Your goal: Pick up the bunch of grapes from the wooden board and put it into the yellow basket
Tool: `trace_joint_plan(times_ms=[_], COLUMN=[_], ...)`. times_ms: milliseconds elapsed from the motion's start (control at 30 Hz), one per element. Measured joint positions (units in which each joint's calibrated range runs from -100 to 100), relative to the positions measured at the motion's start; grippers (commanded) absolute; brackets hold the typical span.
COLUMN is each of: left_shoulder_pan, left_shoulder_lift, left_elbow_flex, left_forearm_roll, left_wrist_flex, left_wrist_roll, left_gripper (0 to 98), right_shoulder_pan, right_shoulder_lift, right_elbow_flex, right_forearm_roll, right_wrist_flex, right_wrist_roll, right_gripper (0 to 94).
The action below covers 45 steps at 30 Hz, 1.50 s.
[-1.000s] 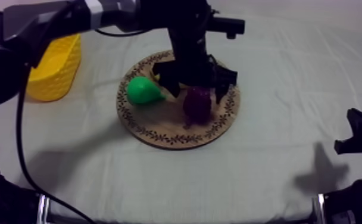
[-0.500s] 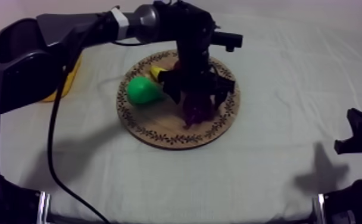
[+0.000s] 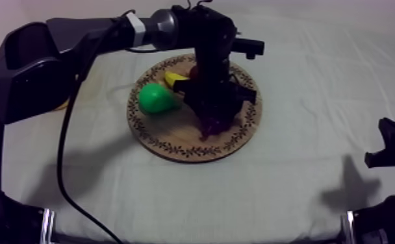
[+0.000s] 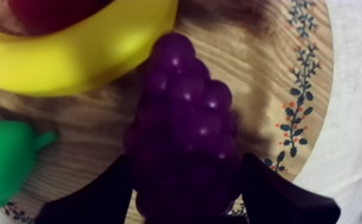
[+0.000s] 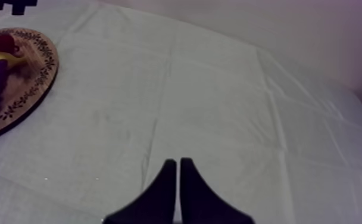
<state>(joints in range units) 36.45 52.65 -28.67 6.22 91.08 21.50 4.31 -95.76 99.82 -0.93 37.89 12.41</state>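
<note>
The left arm reaches in across the cloth over the round wooden board (image 3: 174, 146), because the task's fruit lies there. The yellow basket (image 3: 63, 102), the goal, peeks out behind that arm at the table's left. The top view gives this layout, with the pear (image 3: 156, 98) just beside the left gripper (image 3: 218, 107), whose body hides the contact. The left wrist view supplies it: the 2 black fingers (image 4: 100, 199) lie against both flanks of the bunch of grapes (image 4: 186, 119), pinching it while it rests on the board, its tip touching the banana (image 4: 70, 59), with the small red fruit (image 4: 46, 12) beyond. The right gripper (image 5: 178, 173) sits well apart, fingers pressed together, likely parked clear.
</note>
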Motion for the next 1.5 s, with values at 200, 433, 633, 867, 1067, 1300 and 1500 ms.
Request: trace_joint_plan(times_ms=[200,433,633,867,1067,1300,1500], left_shoulder_pan=[0.53,1.06,1.19,0.09,-2.98,-8.51,-14.49], left_shoulder_lift=[-3.13,-9.99,-16.71,-22.35,-25.28,-29.09,-32.33], left_elbow_flex=[0.09,-0.14,0.36,1.64,4.83,8.70,11.94], left_forearm_roll=[-0.18,-0.58,-1.07,-2.37,-3.05,-4.17,-5.03], left_wrist_flex=[-0.08,1.31,3.28,4.94,5.24,5.14,5.40], left_wrist_roll=[-0.84,-0.94,-0.71,-1.06,-2.31,-4.46,-6.48], left_gripper=[48.2,47.7,47.4,47.3,47.3,47.5,47.6], right_shoulder_pan=[0.00,0.00,0.00,0.00,0.00,0.00,0.00], right_shoulder_lift=[0.00,0.00,0.00,0.00,0.00,0.00,0.00], right_elbow_flex=[0.00,0.00,0.00,0.00,0.00,0.00,0.00], right_forearm_roll=[0.00,0.00,0.00,0.00,0.00,0.00,0.00], right_wrist_flex=[0.00,0.00,0.00,0.00,0.00,0.00,0.00], right_wrist_roll=[0.00,0.00,0.06,-0.01,-0.01,-0.01,-0.01], right_gripper=[0.3,0.3,0.3,0.3,0.3,0.3,0.3])
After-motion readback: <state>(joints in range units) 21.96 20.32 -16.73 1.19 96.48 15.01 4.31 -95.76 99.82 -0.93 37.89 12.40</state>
